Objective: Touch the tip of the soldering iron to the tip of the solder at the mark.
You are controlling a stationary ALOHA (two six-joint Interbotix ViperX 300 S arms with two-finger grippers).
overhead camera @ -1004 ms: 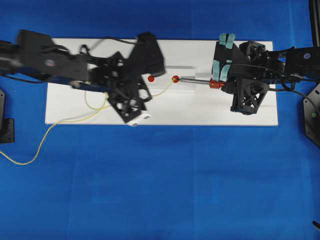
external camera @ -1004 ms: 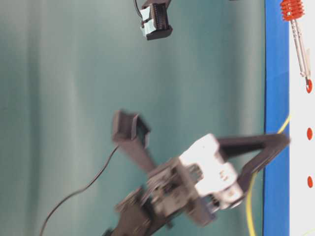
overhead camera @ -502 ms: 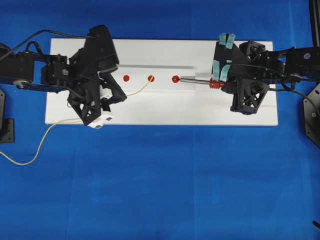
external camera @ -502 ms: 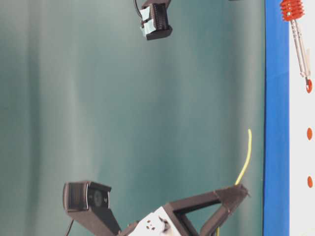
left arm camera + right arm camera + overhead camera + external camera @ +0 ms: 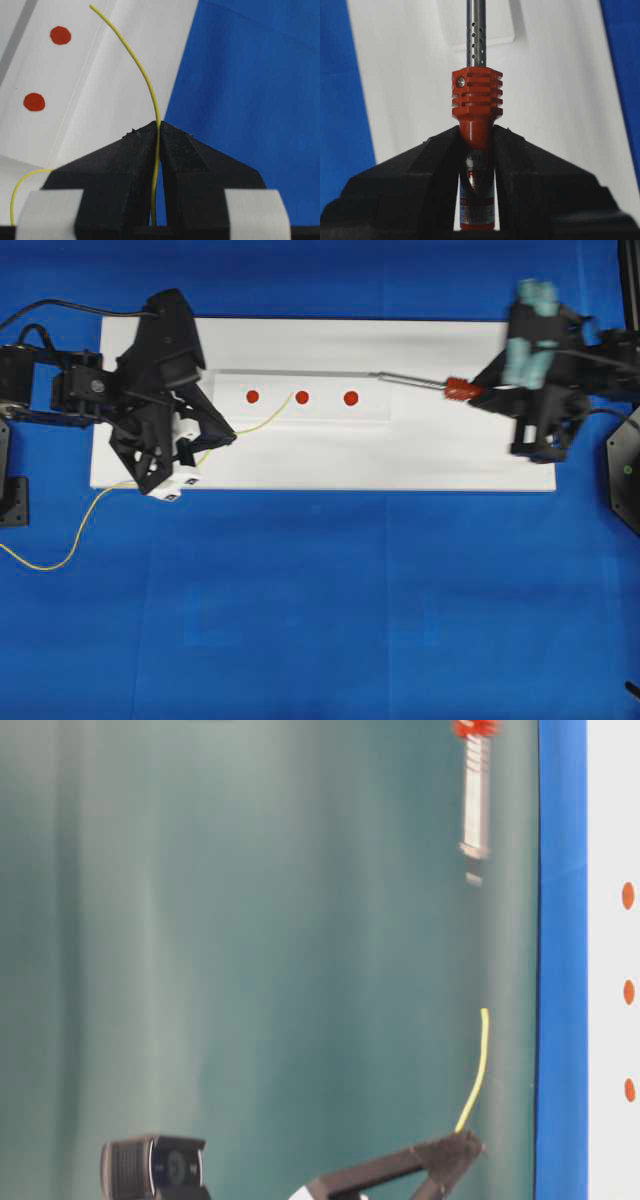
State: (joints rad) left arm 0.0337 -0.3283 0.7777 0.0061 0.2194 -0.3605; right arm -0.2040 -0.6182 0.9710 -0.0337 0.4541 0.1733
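The left gripper is clamped tight on the solder, with the wire pinched between its jaws and a free length arcing out ahead. From above, that free end hangs over the white board, its tip close to the middle one of three red marks; the side view suggests it is up in the air, not resting on the board. The rest of the solder trails off the board's edge and loops over the blue table.

The right gripper is closed around the iron at the lower handle, just below the red ribbed collar. The iron sits well off to the right of the marks, its shaft pointing back toward them and clear of the board.

The solder looks soft and springy. It droops in a curve, so I'd judge its tip will wander with any wrist motion; gripping closer to the cut end would steady it. The iron looks rigid and light, its perforated metal shaft slick, so the handle is the sensible place to hold, and that grip looks firm.

There is a printed label on the handle between the jaws, but it is too dark and hidden to read. I can't see any brand elsewhere.
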